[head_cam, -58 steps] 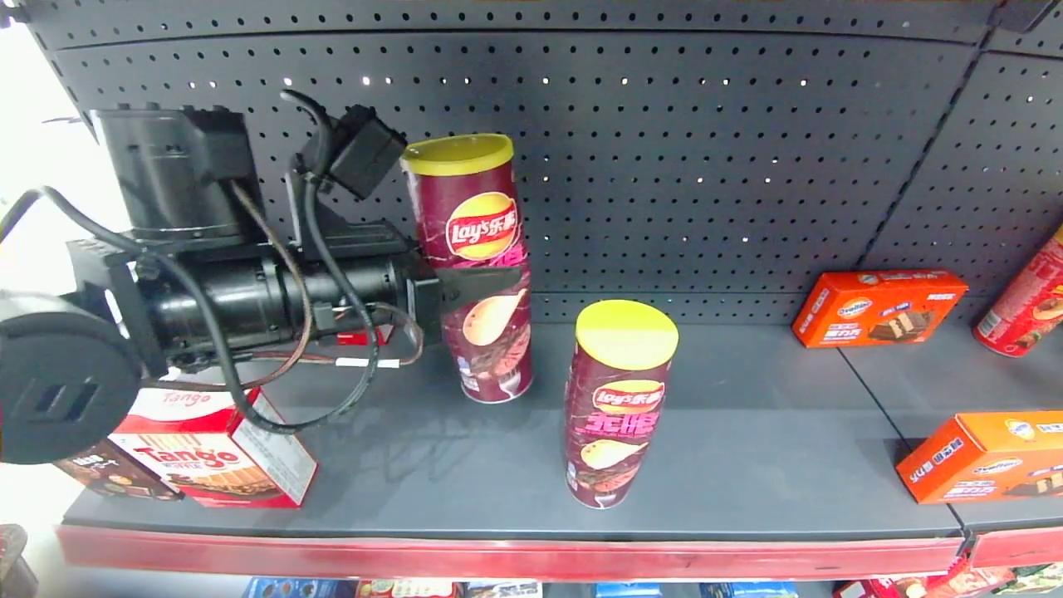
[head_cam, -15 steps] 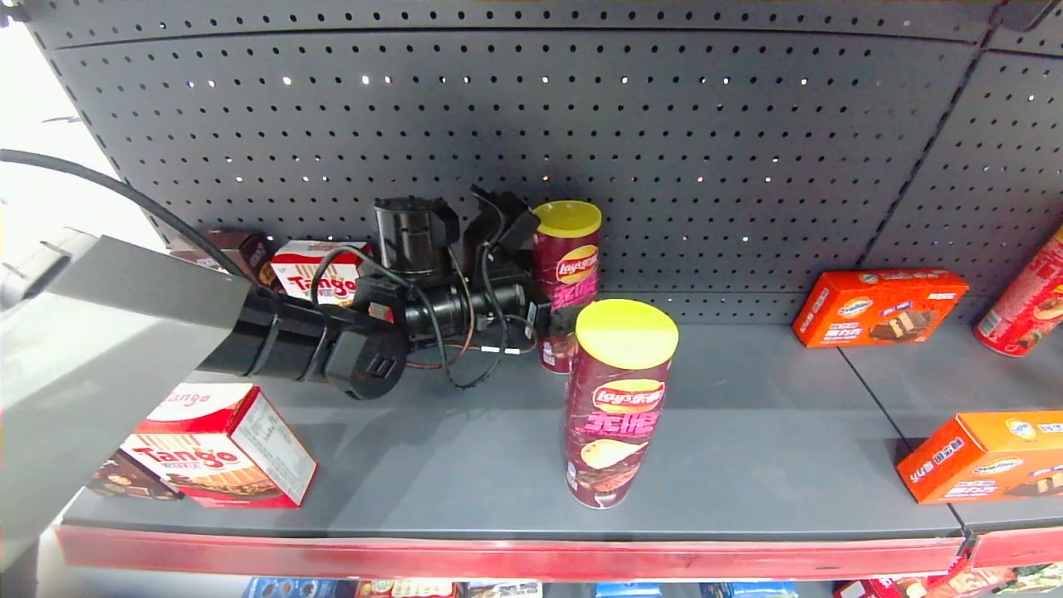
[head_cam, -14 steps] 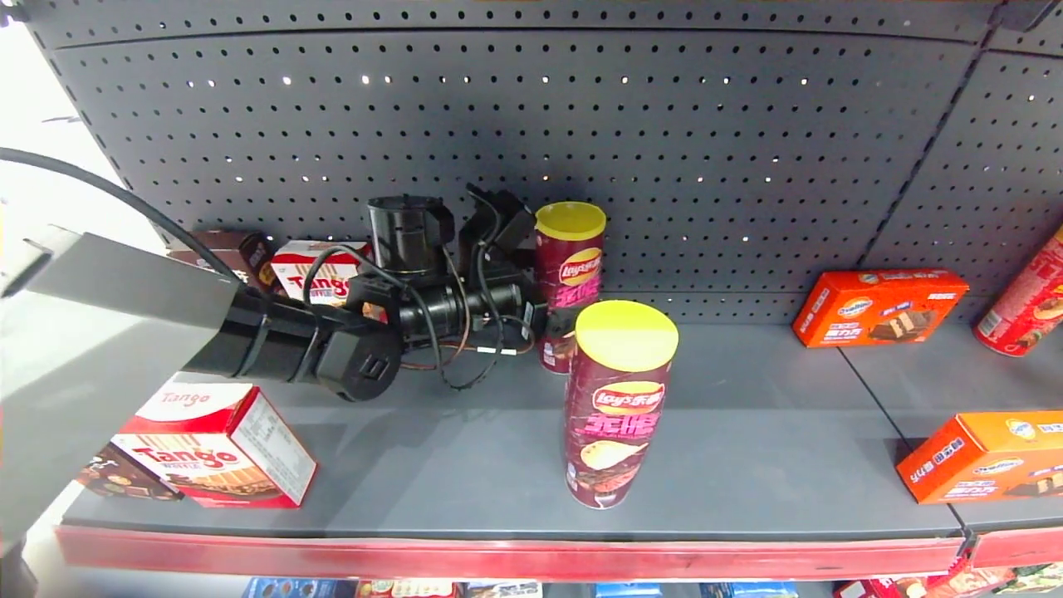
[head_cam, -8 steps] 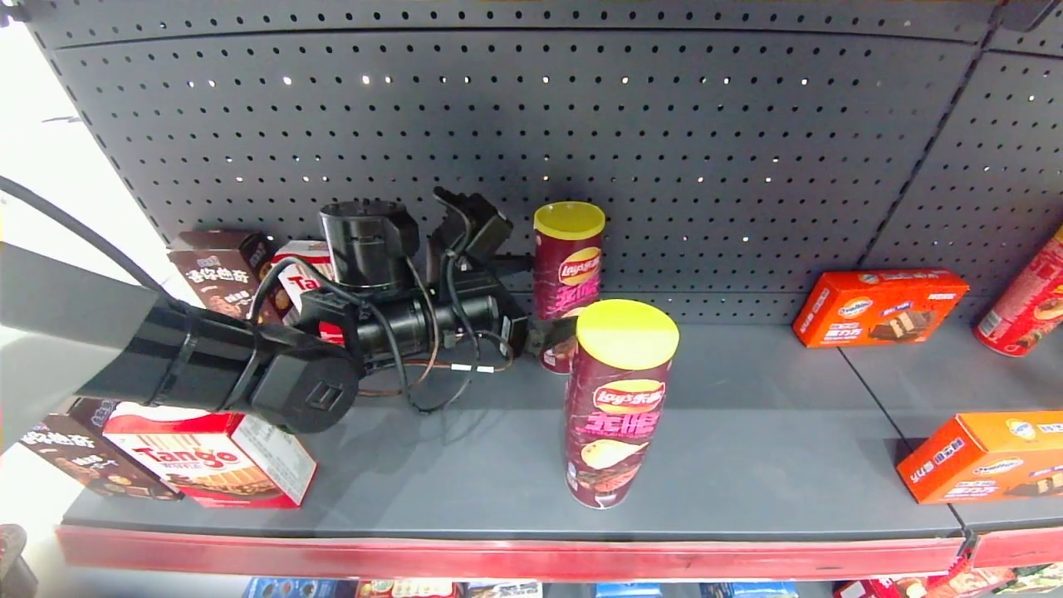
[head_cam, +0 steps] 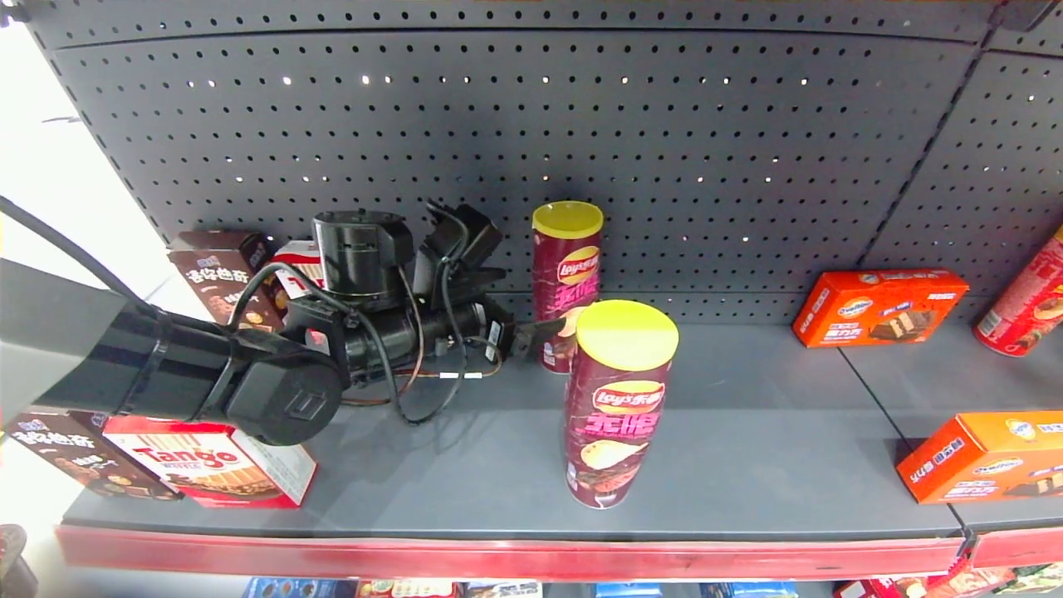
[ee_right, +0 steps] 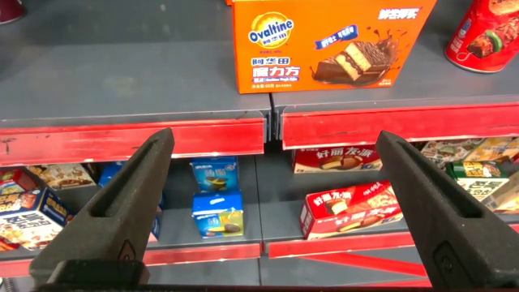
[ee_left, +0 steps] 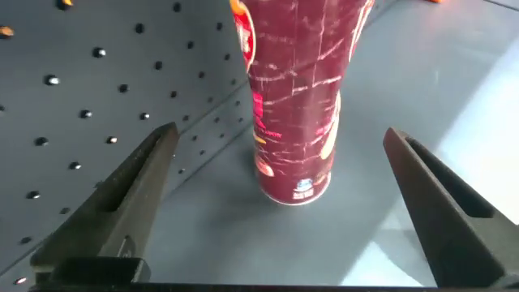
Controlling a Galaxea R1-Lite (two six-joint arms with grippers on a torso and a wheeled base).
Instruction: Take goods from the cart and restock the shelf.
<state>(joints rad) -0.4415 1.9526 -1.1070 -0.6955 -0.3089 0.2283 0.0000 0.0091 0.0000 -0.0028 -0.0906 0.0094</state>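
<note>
Head view puts your left pincer [head_cam: 531,299] mid-frame, fingers spread and empty. The rear can [head_cam: 567,274] is just right of its tips, upright on the shelf [head_cam: 747,432] against the pegboard [head_cam: 706,166]. Left wrist view has that can dead ahead, touching neither finger, long axis vertical. Your likely next move is a straight pull-back; mind the front can [head_cam: 619,407], lower right. Your right pincer [ee_right: 274,142] is spread too, holding nothing. Count: two maroon cans, one red can [head_cam: 1026,307], two orange boxes [head_cam: 880,303].

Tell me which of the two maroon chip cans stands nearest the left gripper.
The rear can by the pegboard: the open left gripper faces its base. The front can stands nearer the shelf edge.
</note>
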